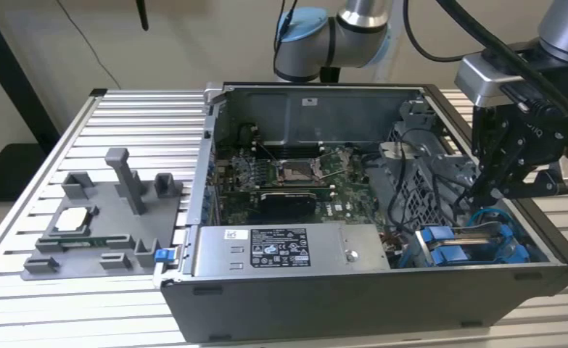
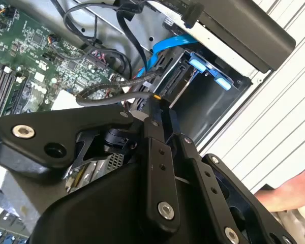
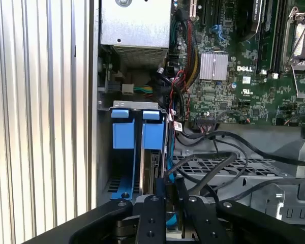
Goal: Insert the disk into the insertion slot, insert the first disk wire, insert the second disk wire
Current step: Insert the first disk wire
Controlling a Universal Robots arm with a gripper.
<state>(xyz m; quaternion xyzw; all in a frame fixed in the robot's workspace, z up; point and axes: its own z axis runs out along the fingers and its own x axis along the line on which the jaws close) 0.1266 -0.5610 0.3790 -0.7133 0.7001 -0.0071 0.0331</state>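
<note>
The disk sits on edge in the insertion slot at the case's front corner on the exterior view's right; its blue caddy tabs stick out of the bay. A blue disk wire curves down to the disk's connector end. My gripper reaches into the case just above the bay. In both wrist views its fingers are pinched together on a black disk wire, with the tip close to the disk's connector edge. The gripper hides the wire's plug.
Loose black cables drape over the drive cage beside the bay. The motherboard and the power supply fill the case. A grey parts fixture stands on the slatted table. A person's hand rests outside the case.
</note>
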